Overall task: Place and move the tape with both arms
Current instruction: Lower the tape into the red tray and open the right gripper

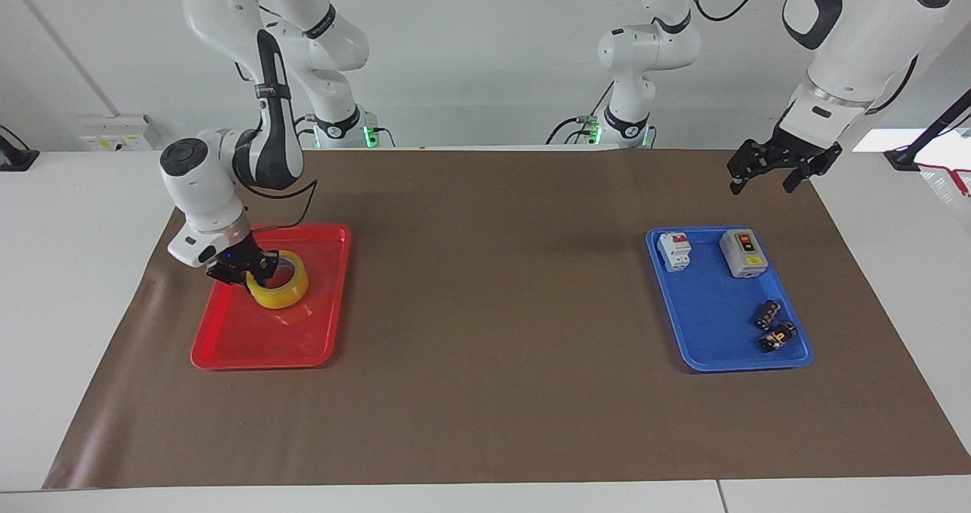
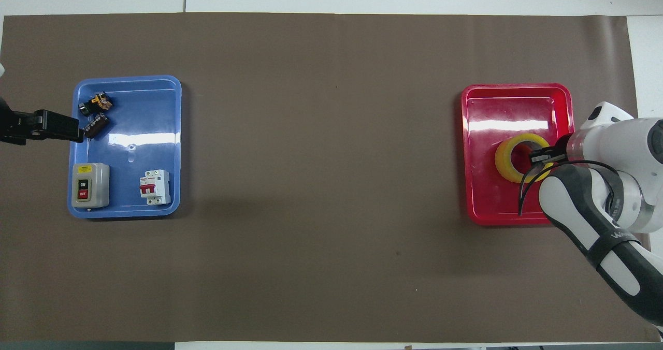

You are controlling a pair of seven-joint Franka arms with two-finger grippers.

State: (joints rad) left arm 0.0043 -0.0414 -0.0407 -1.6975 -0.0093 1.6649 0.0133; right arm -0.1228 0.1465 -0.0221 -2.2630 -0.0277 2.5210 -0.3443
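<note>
The tape [image 1: 284, 294] is a yellowish roll with a pale core, tilted slightly and low over the red tray [image 1: 258, 346]. I cannot tell whether it touches the tray floor. My right gripper [image 1: 250, 267] is shut on the ring's wall on the side toward the right arm's end of the table. In the overhead view the tape [image 2: 503, 159] sits near the middle of the red tray [image 2: 518, 88], with the right gripper [image 2: 538, 156] on its rim. My left gripper [image 1: 765, 171] waits open and empty, raised beside the blue tray [image 1: 713, 308]; it also shows in the overhead view [image 2: 54, 126].
The blue tray [image 2: 150, 132] holds a grey switch box [image 2: 90, 185], a white circuit breaker [image 2: 155, 187] and two small black parts [image 2: 95, 114]. A brown mat [image 1: 493, 285] covers the table between the trays.
</note>
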